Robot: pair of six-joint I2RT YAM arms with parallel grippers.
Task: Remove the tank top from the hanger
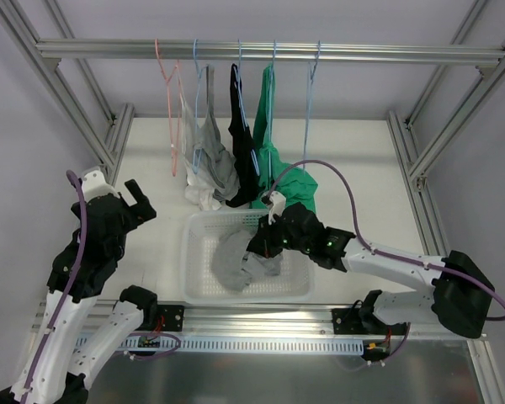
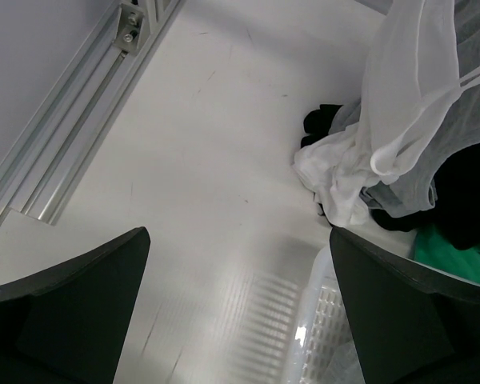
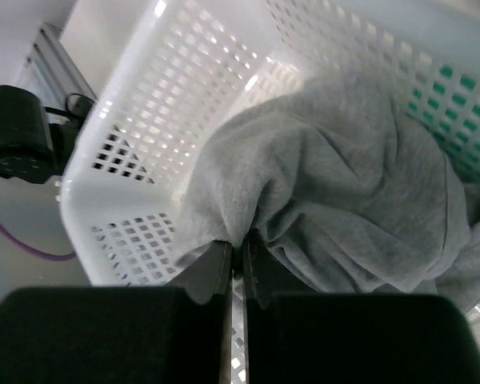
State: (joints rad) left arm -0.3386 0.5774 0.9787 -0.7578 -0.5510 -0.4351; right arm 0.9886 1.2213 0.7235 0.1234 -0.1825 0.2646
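Clamping tank top (image 3: 344, 184) fold between right gripper (image 3: 238, 246) jaws

My medium-grey soft jersey tank top (image 1: 236, 263) lies crumpled in a loose heap in the white plastic basket (image 1: 188, 252), lower centre of the overhead view, clear of any hanger. My right gripper (image 3: 236, 250) pinches one fold between closed fingers. The thin light-blue wire hanger (image 1: 310, 109) hangs bare and upright, upper right of centre
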